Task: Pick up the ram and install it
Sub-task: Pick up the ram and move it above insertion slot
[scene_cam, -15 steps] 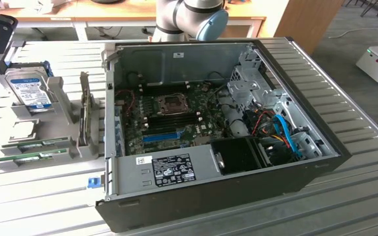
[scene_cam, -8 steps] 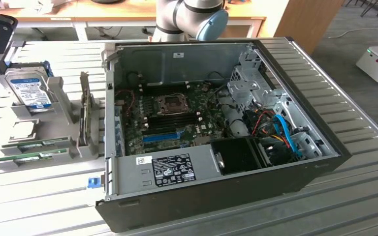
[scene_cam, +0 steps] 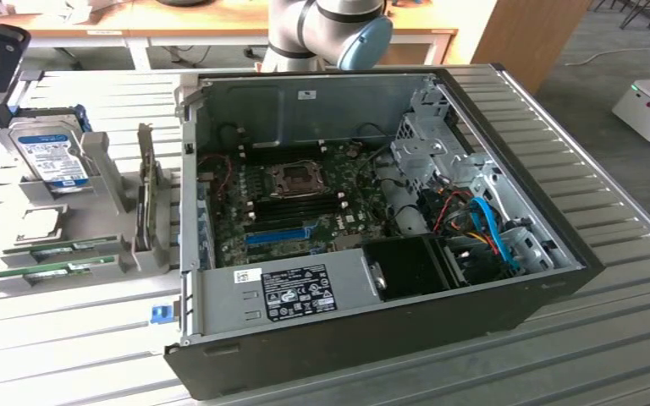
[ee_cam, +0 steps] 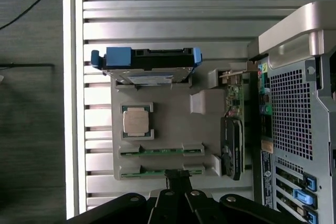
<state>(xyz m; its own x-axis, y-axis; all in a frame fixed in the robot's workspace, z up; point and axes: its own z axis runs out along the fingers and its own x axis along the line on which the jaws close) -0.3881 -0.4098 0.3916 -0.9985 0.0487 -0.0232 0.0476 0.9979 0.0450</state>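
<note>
The open computer case is crowding the grey tray, where a hard drive and graphics card are standing on edge. The ram is lying in the tray's outermost slot, bare table beyond; the clenched gripper is hanging over its middle.

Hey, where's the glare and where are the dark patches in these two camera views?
Wrist view: glare washes out the table along its edge, the computer case gleams pale at its top corner, and the floor is dim. Exterior view: glare washes out the table on the left, but the case interior falls into shadow around the black shroud.
</note>
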